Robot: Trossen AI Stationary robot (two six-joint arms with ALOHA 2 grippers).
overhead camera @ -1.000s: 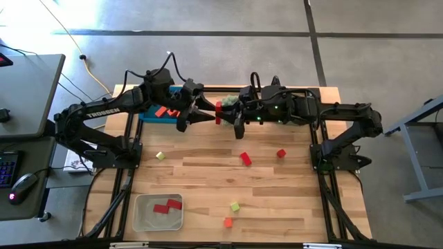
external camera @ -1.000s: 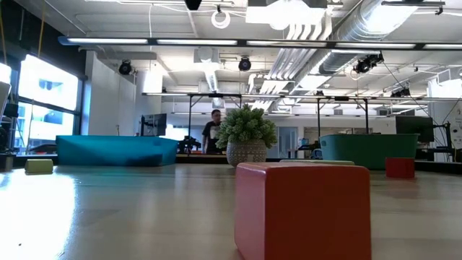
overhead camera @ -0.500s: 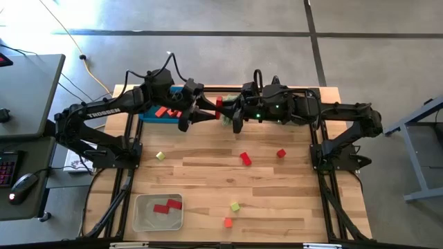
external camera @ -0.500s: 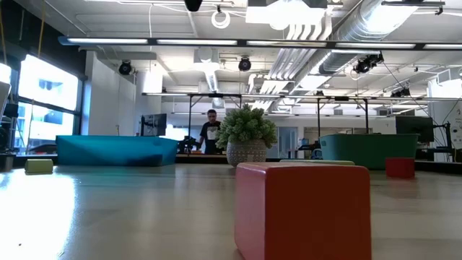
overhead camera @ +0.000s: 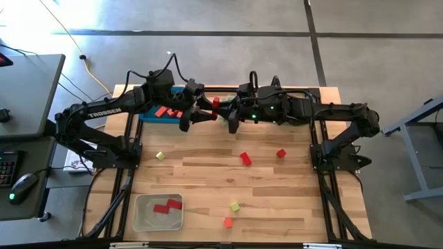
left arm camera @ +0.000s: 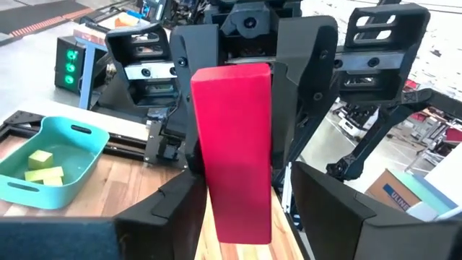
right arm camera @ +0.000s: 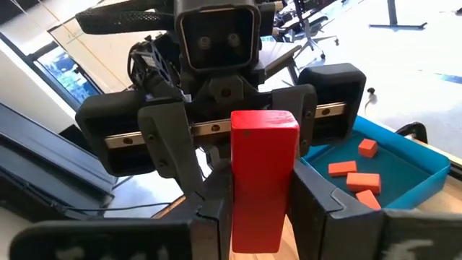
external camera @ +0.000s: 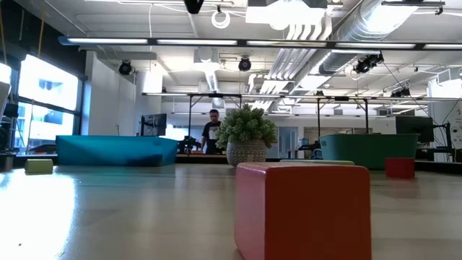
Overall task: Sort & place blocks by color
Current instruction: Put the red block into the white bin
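Overhead, wood table (overhead camera: 208, 176), scattered blocks (overhead camera: 245, 158); grey concrete floor (overhead camera: 228, 48) around.

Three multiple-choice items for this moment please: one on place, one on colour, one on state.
1. Where is the red bar?
A. On the table by the clear tray
B. In the air between the two pincers
C. In the blue bin

2. What colour are the blocks in the teal bin?
A. Red
B. Blue
C. Yellow-green

3. What is the right pincer doing?
A. Gripping the bar
B. Open and empty
C. Resting on the table

Answers:
1 B: the bar stands upright between the left pincer and the right pincer, above the table's far side.
2 C: the left wrist view shows yellow-green blocks in the teal bin.
3 A: its fingers press both sides of the bar.
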